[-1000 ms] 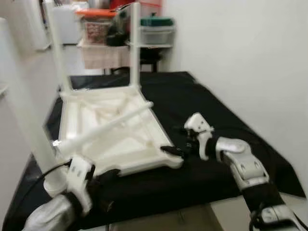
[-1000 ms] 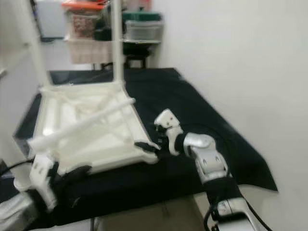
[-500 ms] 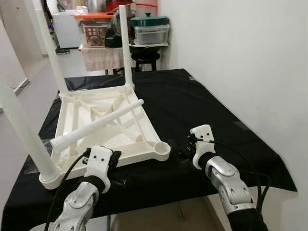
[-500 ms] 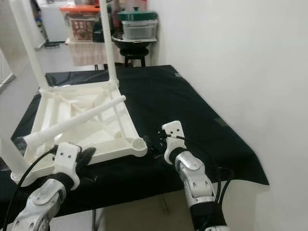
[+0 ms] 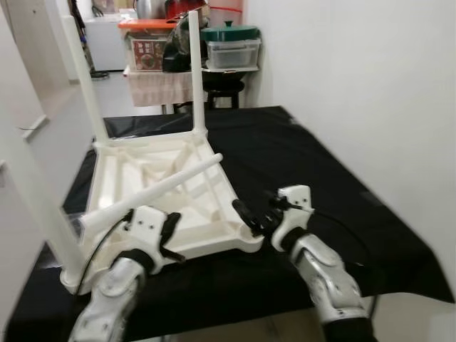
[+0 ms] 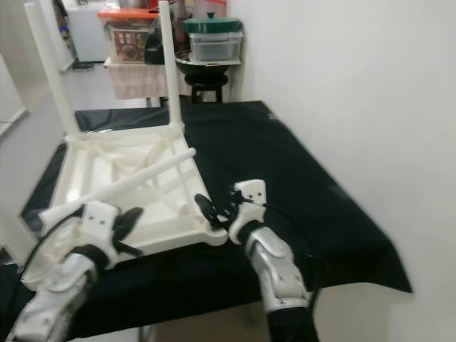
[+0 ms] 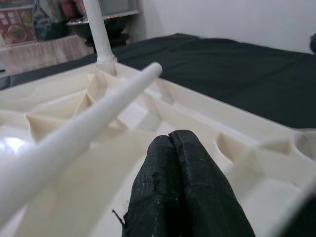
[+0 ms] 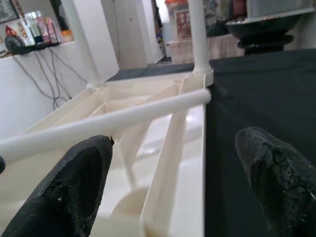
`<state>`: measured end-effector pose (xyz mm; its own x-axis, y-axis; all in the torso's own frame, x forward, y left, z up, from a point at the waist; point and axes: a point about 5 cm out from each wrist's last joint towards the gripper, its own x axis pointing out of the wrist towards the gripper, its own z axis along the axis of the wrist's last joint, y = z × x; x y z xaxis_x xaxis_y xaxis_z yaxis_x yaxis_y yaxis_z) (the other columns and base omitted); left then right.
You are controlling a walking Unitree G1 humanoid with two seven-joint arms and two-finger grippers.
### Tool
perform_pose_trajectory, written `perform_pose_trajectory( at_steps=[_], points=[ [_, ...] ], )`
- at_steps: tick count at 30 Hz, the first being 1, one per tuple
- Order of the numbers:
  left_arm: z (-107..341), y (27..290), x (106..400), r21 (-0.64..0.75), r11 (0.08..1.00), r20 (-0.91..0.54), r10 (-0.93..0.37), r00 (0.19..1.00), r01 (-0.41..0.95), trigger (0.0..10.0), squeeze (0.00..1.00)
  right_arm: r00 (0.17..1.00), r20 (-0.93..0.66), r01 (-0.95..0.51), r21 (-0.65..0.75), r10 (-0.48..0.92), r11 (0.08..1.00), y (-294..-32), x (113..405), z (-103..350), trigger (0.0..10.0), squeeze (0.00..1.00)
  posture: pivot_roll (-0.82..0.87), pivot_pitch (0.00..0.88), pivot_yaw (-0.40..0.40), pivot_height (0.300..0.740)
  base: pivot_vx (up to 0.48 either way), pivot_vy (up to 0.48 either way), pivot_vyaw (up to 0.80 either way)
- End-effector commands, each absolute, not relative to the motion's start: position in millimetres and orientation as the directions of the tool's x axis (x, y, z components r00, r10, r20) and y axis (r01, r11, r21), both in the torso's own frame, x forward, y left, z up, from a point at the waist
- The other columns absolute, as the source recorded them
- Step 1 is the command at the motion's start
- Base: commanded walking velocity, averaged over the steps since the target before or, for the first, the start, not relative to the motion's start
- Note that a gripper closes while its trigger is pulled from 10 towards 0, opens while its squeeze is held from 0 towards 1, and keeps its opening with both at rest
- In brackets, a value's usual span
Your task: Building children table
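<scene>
A bench covered with a black cloth [image 5: 313,157] stands against a white wall on the robot's right. Directly on the cloth lies an upside-down white plastic children's tabletop [image 5: 135,167] with a ribbed underside, set toward the bench's left half. The cloth to the right of it is bare and hangs over the near right corner.

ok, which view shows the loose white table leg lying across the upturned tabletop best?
The right eye view: the loose white plastic table leg shows whole, lying diagonally across the upturned white tabletop. The left eye view shows much the same. Both wrist views show its far end, with the near end cut off.
</scene>
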<state>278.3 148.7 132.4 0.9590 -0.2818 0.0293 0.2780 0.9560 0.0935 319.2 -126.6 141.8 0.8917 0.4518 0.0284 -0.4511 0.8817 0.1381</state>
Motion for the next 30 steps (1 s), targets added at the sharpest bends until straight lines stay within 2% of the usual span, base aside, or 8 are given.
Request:
perform_pose_trajectory(
  at_steps=[1, 9, 20, 25, 30],
  points=[
    [129, 150, 279, 0.096, 0.954, 0.015, -0.288, 0.957, 0.286, 10.0, 0.00, 0.890, 0.055, -0.456, 0.132, 0.453, 0.880, -124, 321, 148, 10.0, 0.00, 0.02, 0.000, -0.028, 0.740, 0.409, 0.000, 0.00],
    [134, 146, 281, 0.113, 0.947, 0.029, -0.306, 0.952, 0.301, 10.0, 0.00, 0.884, -0.010, -0.466, 0.085, 0.468, 0.881, -115, 320, 138, 10.0, 0.00, 0.02, 0.000, -0.026, 0.740, 0.383, 0.000, 0.00],
    [150, 137, 284, 0.208, 0.934, 0.031, -0.303, 0.952, 0.290, 10.0, 0.00, 0.834, -0.022, -0.548, 0.080, 0.551, 0.832, -109, 315, 137, 10.0, 0.00, 0.02, 0.000, -0.027, 0.740, 0.000, 0.000, 0.00],
    [150, 129, 281, 0.228, 0.912, -0.089, -0.328, 0.940, 0.340, 10.0, 0.00, 0.818, -0.049, -0.570, 0.068, 0.573, 0.819, -112, 314, 134, 10.0, 0.00, 0.02, 0.000, -0.026, 0.740, 0.000, 0.000, 0.80],
    [151, 127, 282, 0.233, 0.902, -0.136, -0.340, 0.931, 0.363, 10.0, 0.00, 0.825, -0.068, -0.558, 0.064, 0.561, 0.828, -113, 314, 131, 10.0, 0.00, 0.02, 0.000, -0.023, 0.740, 0.000, 0.000, 0.80]
  ],
)
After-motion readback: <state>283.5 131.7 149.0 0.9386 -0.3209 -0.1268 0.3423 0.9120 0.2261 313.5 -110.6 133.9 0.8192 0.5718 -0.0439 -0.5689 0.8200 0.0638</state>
